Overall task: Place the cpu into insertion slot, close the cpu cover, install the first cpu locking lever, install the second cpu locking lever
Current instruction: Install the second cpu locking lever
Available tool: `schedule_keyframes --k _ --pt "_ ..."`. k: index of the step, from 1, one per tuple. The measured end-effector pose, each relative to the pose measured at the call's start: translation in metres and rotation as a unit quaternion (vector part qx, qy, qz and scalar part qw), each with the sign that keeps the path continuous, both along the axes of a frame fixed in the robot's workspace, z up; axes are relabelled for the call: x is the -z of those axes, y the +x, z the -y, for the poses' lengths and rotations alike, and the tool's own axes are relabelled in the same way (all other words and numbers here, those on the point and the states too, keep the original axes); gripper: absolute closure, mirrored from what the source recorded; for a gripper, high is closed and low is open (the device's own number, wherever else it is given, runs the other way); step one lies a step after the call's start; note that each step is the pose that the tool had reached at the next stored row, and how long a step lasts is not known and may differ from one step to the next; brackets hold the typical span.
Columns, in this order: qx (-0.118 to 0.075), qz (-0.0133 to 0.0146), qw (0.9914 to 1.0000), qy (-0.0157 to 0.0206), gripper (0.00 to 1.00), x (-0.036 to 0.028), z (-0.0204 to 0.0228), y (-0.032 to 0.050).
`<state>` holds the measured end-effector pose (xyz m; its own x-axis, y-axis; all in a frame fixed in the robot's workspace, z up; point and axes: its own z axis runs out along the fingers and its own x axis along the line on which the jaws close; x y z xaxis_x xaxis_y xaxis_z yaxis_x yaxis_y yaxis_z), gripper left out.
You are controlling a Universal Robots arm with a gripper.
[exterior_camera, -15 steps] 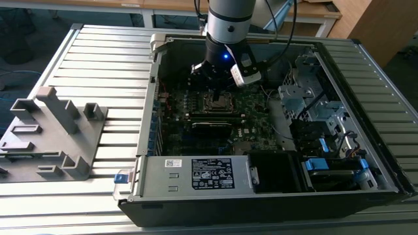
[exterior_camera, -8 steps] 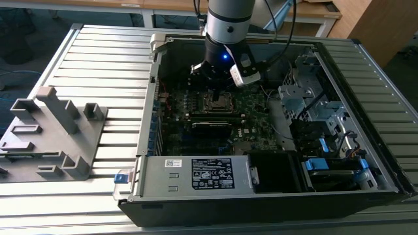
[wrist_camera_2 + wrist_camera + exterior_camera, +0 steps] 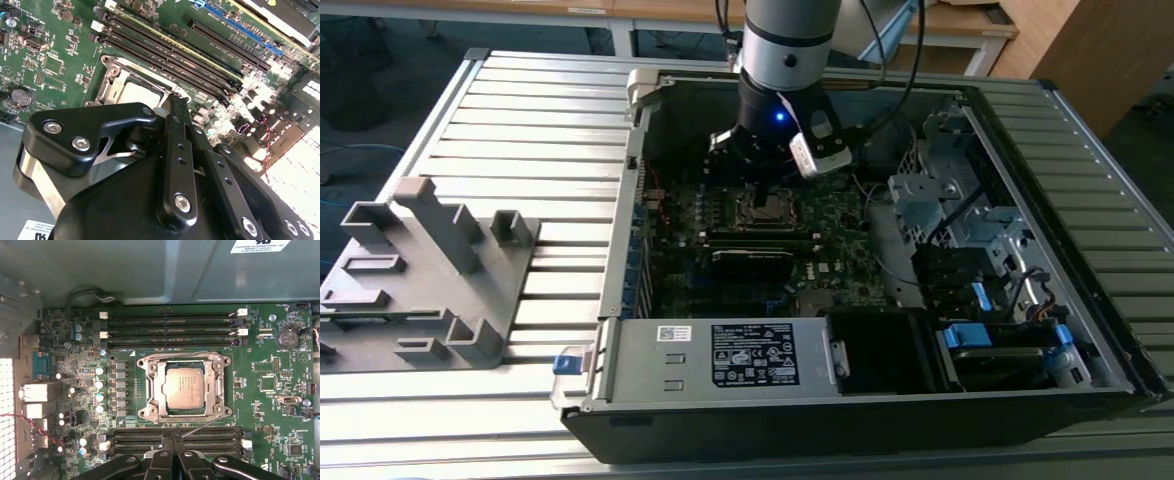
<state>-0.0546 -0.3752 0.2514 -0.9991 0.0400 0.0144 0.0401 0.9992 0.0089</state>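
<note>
Exterior view, from its left to its right:

- Surface [image 3: 520, 100]: ribbed pale metal slats, carrying all items.
- Grey fixture [image 3: 420, 270]: moulded block with upright posts, at the exterior view's left, well apart from the computer case.
- Computer case [image 3: 627, 300]: open-sided black and silver tower lying flat, its interior facing up.
- Motherboard [image 3: 834, 240]: green board on the case floor.
- Power supply [image 3: 720, 355]: silver box with a white label, along the near edge of the case.
- Robot arm [image 3: 787, 40]: grey column descending into the case over the socket area, a blue light lit on its wrist.
- Drive bays [image 3: 961, 210]: silver metal cages with blue clips, at the exterior view's right.

Wrist views:

- Insertion slot [image 3: 184, 386]: square socket with a silver rim, set between two banks of long black memory slots [image 3: 170, 330].
- Cpu [image 3: 184, 384]: pale silver-grey square, seated flat inside the insertion slot.
- Cpu cover [image 3: 159, 390]: silver frame lying down around the cpu, its cut-out middle exposing the chip.
- Locking lever [image 3: 202, 426]: thin wire rod standing slanted off the socket's edge, not latched flat.
- End effector [image 3: 172, 440]: black, fingers [image 3: 177, 125] clenched together with no gap visible, grasping nothing, tips just beside the socket's edge near the locking lever.
</note>
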Motion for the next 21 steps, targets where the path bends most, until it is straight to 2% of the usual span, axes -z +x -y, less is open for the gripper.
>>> schedule_keyframes --k 8,10,21 --pt "0.000 -0.0001 1.00000 -0.0002 0.89 0.0061 0.0001 -0.0018" --pt "0.000 -0.0001 1.00000 -0.0002 0.89 0.0105 0.0003 -0.0068" --pt "0.000 -0.0001 1.00000 -0.0002 0.89 0.0284 0.0028 -0.0098"
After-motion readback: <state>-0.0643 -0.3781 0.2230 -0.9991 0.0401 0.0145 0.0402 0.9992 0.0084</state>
